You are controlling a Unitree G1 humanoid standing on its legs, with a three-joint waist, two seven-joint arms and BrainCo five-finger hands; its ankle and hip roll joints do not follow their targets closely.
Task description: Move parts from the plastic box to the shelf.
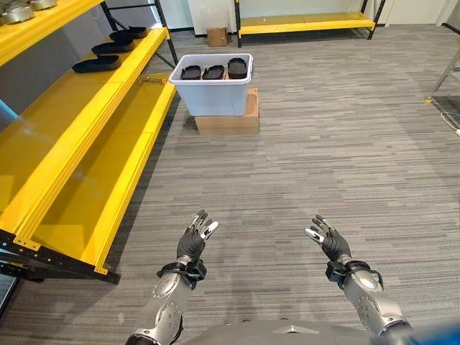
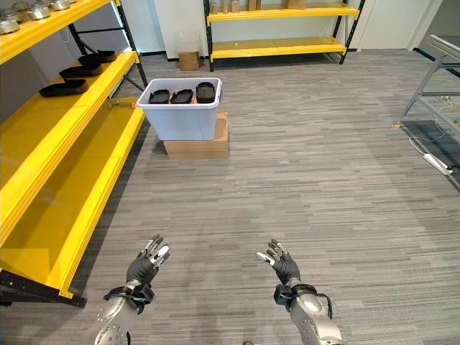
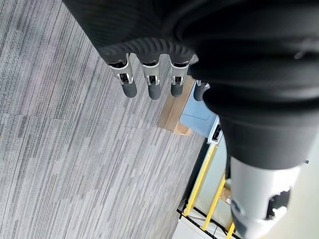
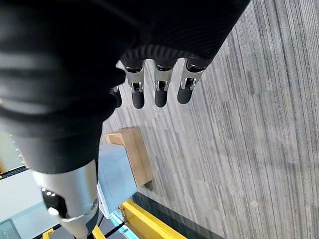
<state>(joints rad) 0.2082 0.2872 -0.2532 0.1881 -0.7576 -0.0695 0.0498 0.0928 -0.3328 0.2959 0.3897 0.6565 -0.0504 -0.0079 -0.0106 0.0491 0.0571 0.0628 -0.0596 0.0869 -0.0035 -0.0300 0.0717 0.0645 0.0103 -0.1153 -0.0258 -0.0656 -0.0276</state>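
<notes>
A pale plastic box [image 1: 213, 92] stands far ahead on a low cardboard carton [image 1: 228, 122], with three black parts [image 1: 214, 71] inside it. More black parts [image 1: 96, 64] lie on the middle level of the yellow shelf [image 1: 86, 136] to my left. My left hand [image 1: 195, 239] and right hand [image 1: 329, 239] hover low in front of me, well short of the box, both open and holding nothing. The box [image 3: 200, 115] and carton [image 3: 174, 112] show past the left hand's fingers [image 3: 151, 83], and the box [image 4: 115, 172] past the right hand's fingers [image 4: 159, 89].
Grey striped carpet [image 1: 323, 158] lies between me and the box. A second yellow shelf [image 1: 309, 24] stands at the back wall, with a small cardboard box [image 1: 216, 36] beside it. Metal parts [image 1: 18, 12] sit on the top level at left. A metal frame [image 2: 438, 79] and a power strip [image 2: 437, 163] are at right.
</notes>
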